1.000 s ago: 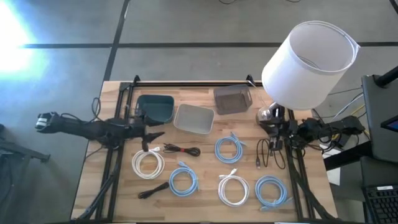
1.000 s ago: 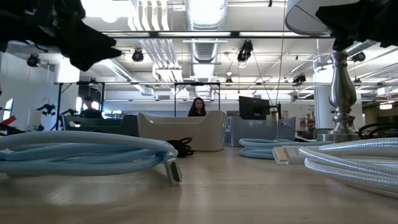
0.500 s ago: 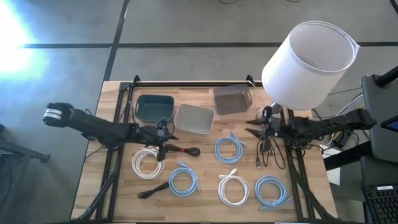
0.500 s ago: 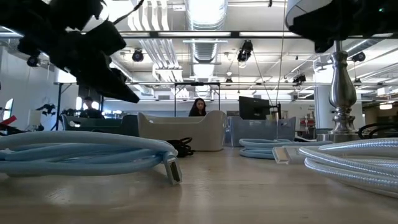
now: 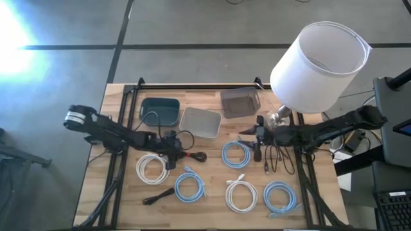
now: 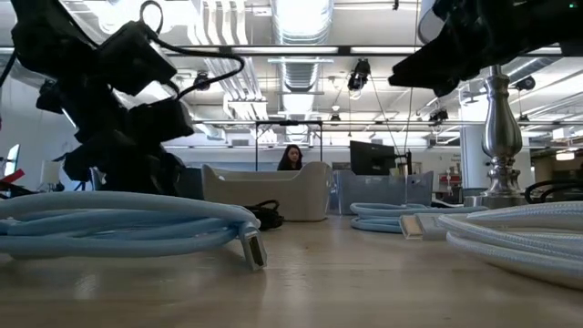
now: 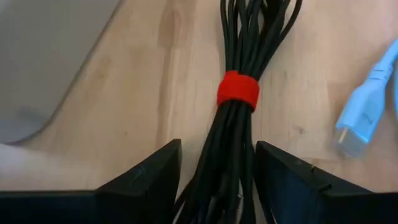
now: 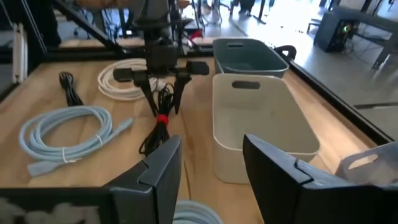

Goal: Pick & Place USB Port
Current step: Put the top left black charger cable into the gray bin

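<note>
Black bundled cable with red strap (image 7: pixel 237 93) lies on table near beige bin (image 5: pixel 200 122); left gripper (image 7: pixel 217 171) open, straddling it, ungrasped. Risk: fingers pinching loose strands only, bundle slipping. Right gripper (image 8: pixel 208 165) open, moving.

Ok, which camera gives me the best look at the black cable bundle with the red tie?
Left wrist view: the black cable bundle fills it, between the open left tool fingers. The high view shows it small; the right wrist view shows it farther off; the low view barely shows it.
</note>
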You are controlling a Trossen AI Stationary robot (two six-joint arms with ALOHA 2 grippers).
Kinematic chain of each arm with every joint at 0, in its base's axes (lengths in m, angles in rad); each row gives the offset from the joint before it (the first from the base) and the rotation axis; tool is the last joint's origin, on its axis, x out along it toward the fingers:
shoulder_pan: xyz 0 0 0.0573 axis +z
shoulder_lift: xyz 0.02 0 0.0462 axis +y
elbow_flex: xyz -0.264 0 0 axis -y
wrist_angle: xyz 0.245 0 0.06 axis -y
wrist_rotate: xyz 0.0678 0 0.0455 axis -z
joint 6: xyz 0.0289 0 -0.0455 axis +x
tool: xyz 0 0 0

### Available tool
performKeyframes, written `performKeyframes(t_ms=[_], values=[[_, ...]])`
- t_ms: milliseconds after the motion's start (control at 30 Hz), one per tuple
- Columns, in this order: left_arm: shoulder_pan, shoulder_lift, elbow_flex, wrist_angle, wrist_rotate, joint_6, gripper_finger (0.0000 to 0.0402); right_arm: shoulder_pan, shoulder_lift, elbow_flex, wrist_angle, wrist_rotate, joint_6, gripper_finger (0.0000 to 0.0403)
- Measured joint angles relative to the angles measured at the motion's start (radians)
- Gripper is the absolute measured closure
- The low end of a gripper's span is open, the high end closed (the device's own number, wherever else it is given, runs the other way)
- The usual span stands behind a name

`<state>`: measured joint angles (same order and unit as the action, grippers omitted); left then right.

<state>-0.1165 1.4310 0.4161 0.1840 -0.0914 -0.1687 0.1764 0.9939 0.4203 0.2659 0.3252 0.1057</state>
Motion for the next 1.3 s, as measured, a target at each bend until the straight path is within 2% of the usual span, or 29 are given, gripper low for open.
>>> performKeyframes(t_ms=[133, 367, 533, 700, 900, 1100, 1167, 1300], values=[[0.0, 0.035, 0.001, 0.008, 0.005, -0.001, 0.0218, 0.0, 0.074, 0.03, -0.001, 0.0, -0.001, 0.0238], [0.0, -0.017, 0.0, -0.014, 0.029, -0.016, 0.0347, 0.0, 0.172, 0.074, -0.001, -0.001, -0.028, 0.0234], [-0.006, -0.133, -0.002, -0.108, 0.031, -0.041, 0.0351, 0.0, 0.2, 0.109, -0.009, -0.001, -0.078, 0.0239], [-0.044, -0.301, 0.003, -0.318, 0.018, -0.093, 0.0351, 0.0, 0.19, 0.143, -0.049, -0.002, -0.082, 0.0248], [-0.083, -0.498, 0.111, -0.678, -0.167, -0.174, 0.0351, 0.0, 0.186, 0.153, -0.05, -0.003, -0.08, 0.0255], [-0.065, -0.564, 0.26, -1.072, -0.484, -0.207, 0.0344, 0.0, 0.186, 0.149, -0.05, -0.003, -0.083, 0.0252], [-0.041, -0.57, 0.288, -1.103, -0.523, -0.227, 0.0343, 0.0, 0.186, 0.15, -0.047, -0.003, -0.084, 0.0253], [0.024, -0.569, 0.307, -1.113, -0.513, -0.227, 0.0342, 0.0, 0.186, 0.166, -0.046, -0.003, -0.122, 0.0259]])
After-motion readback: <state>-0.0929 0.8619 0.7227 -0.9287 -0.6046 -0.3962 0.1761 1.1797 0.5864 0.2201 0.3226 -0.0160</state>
